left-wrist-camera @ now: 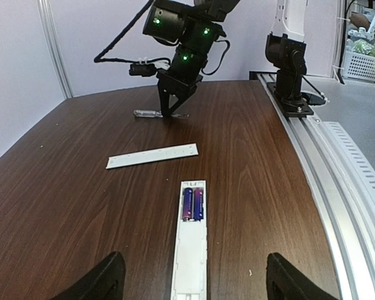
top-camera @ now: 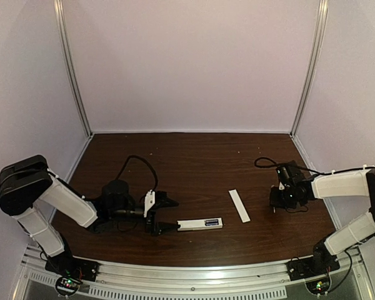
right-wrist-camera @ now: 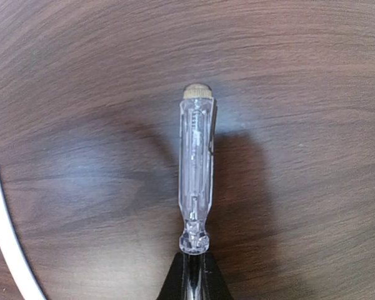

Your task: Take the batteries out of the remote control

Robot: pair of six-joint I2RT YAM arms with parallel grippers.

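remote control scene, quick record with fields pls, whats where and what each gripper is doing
remote control: flat on the table, bay open and facing up
batteries: two, side by side, both in the bay
cover strip: off, lying on the table apart from the remote control
screwdriver: clear handle, held in the right gripper
left gripper: open, at the end of the remote control away from the bay
right gripper: shut on the screwdriver at its metal end
task state: no battery out yet
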